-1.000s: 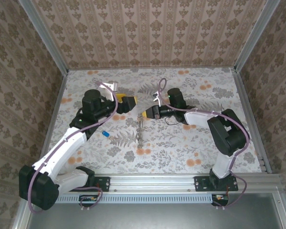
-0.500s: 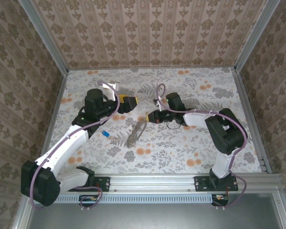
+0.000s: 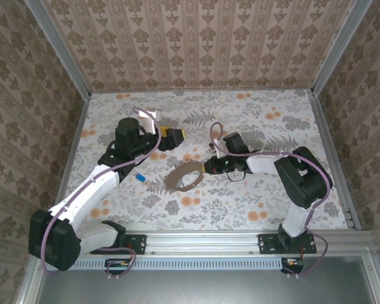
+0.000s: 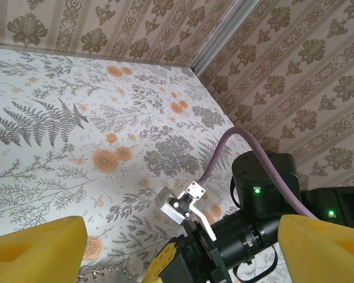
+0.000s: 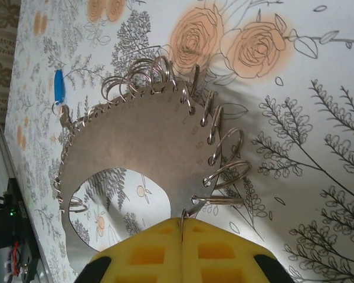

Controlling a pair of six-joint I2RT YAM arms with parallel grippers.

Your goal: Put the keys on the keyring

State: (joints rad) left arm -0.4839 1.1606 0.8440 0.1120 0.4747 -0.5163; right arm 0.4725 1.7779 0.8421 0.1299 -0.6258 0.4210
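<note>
Your right gripper (image 5: pixel 183 227) pinched together on the keyring's (image 5: pixel 141 135) rim, blue key (image 3: pixel 141 178) on the table near the keyring's left edge, your left gripper (image 3: pixel 176 135) spread wide, beyond the keyring.

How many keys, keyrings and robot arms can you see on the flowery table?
Keys: 1, the blue key
Keyrings: 1, the brown keyring
Robot arms: 2, the left arm and the right arm
Total: 4
</note>
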